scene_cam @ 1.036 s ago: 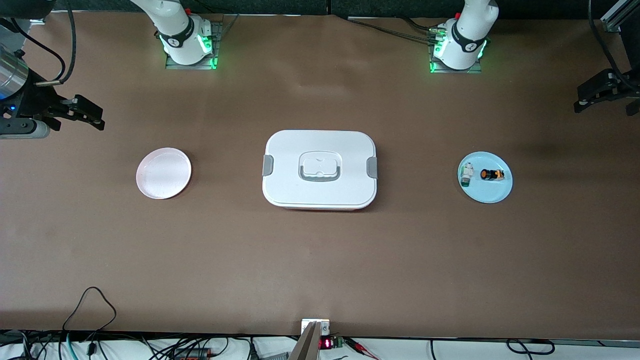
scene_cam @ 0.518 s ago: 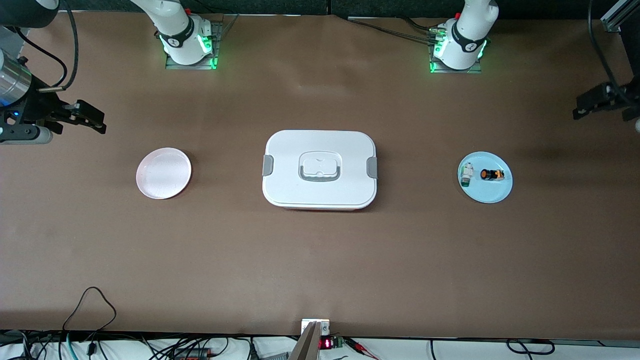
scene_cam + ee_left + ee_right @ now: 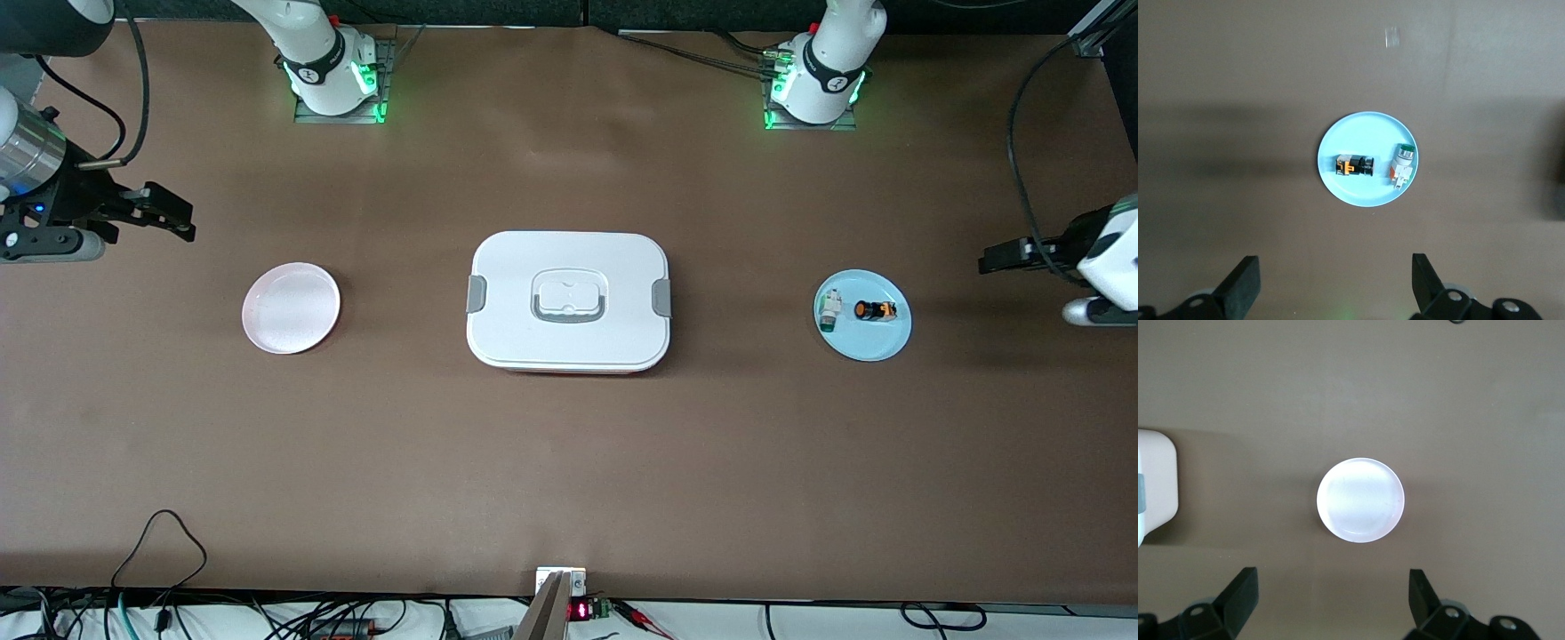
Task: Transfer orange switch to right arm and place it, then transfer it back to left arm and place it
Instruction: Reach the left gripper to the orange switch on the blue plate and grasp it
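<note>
The orange switch (image 3: pixel 871 309) lies on its side on a light blue plate (image 3: pixel 876 342) toward the left arm's end of the table; it also shows in the left wrist view (image 3: pixel 1355 165). My left gripper (image 3: pixel 1000 260) (image 3: pixel 1336 283) is open and empty, up in the air over bare table beside the blue plate. The white box (image 3: pixel 569 347) sits at the table's middle, its corner visible in the right wrist view (image 3: pixel 1155 487). My right gripper (image 3: pixel 173 218) (image 3: pixel 1333 599) is open and empty, up over bare table beside a white plate (image 3: pixel 291 308).
A small white-and-green component (image 3: pixel 830 308) lies on the blue plate beside the switch, also seen in the left wrist view (image 3: pixel 1401 163). The white plate (image 3: pixel 1360 499) is empty. Cables lie along the table's edge nearest the front camera.
My left gripper has come down and toward the blue plate. My right gripper has shifted slightly toward the white plate. The switch and box have not moved.
</note>
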`<state>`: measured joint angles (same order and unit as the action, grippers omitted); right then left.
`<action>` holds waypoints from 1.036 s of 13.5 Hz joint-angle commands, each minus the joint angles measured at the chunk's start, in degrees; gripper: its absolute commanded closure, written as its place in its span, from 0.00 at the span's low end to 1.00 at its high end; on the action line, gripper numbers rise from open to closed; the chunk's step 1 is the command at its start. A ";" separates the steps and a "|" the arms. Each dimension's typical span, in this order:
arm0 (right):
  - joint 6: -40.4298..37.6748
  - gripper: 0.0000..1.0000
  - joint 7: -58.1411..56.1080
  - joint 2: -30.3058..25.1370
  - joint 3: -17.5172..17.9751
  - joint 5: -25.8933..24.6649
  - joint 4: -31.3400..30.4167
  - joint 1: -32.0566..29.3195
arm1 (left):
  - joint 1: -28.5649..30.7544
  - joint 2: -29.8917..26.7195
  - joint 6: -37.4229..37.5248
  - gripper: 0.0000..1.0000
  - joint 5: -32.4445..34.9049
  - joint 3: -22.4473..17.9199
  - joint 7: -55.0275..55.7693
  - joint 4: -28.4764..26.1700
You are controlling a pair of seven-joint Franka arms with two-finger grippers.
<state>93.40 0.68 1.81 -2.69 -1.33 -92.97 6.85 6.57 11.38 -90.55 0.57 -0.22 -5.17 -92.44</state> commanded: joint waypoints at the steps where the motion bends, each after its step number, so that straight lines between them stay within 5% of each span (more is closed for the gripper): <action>1: -4.09 0.00 -0.86 -1.28 0.84 -0.43 1.04 0.62 | 0.19 -1.01 -7.50 0.00 -1.01 0.22 -0.46 -8.16; 5: -4.46 0.00 -0.77 -1.64 1.11 -0.43 1.04 0.97 | 0.98 -0.31 -20.26 0.00 -2.49 0.31 -3.61 -16.79; 14: -4.81 0.00 -0.94 -2.16 1.19 0.45 1.04 0.97 | 4.59 10.76 -36.71 0.00 -8.92 0.39 -10.47 -23.66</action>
<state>89.64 0.57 0.27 -1.43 -1.32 -92.40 7.70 11.11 20.93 -125.56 -7.03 -0.13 -13.87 -116.12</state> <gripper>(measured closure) 0.000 0.000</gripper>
